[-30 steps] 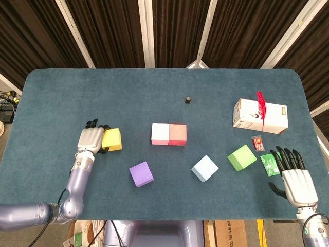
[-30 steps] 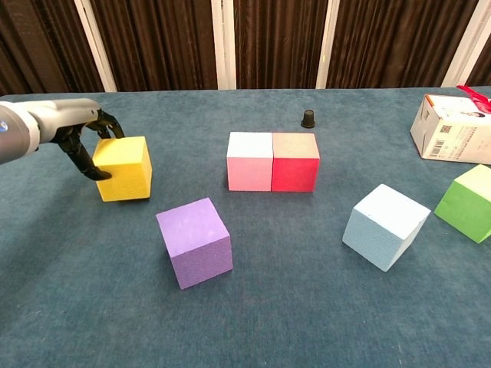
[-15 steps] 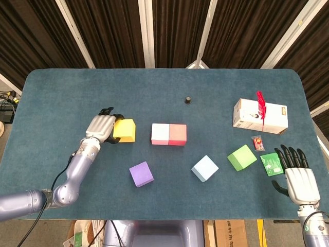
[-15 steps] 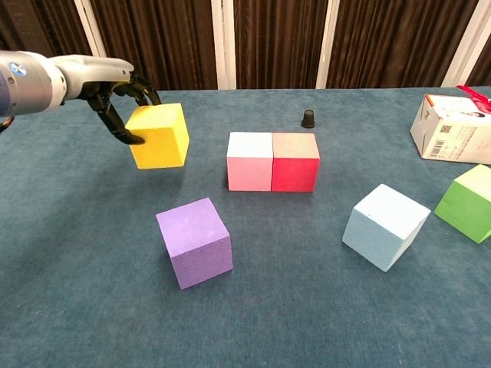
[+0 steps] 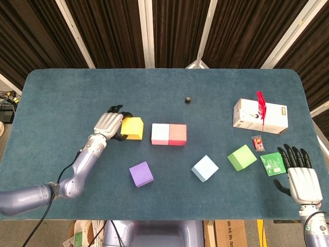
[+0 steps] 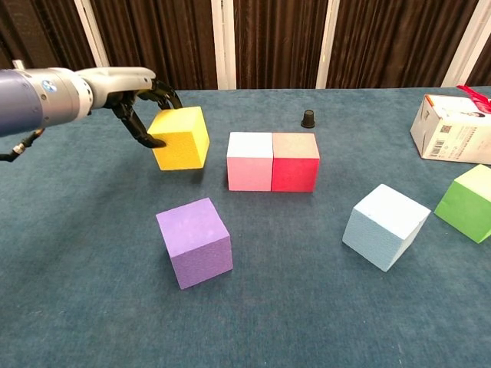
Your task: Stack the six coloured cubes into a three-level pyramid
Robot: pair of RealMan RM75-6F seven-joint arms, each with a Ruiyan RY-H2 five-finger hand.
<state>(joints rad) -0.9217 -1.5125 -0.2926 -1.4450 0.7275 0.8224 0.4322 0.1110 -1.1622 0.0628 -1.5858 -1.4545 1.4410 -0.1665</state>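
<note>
My left hand (image 5: 109, 124) (image 6: 142, 100) grips the yellow cube (image 5: 133, 128) (image 6: 181, 138), which hangs a little above the cloth just left of the pink cube (image 5: 160, 134) (image 6: 249, 160). The red cube (image 5: 178, 134) (image 6: 295, 161) touches the pink one on its right. A purple cube (image 5: 141, 174) (image 6: 194, 241) lies in front of them, a light blue cube (image 5: 204, 168) (image 6: 385, 226) to the right, and a green cube (image 5: 242, 157) (image 6: 469, 202) further right. My right hand (image 5: 301, 175) hovers open at the table's front right, seen only in the head view.
A white carton (image 5: 260, 115) (image 6: 453, 127) with a red feather stands at the right. A small black knob (image 5: 188, 99) (image 6: 308, 118) sits behind the cube pair. A green card (image 5: 269, 163) and a small red packet (image 5: 257, 142) lie near my right hand.
My left hand has lifted the yellow cube off the cloth and carried it right, close to the pink cube. My right hand has drifted slightly to the right.
</note>
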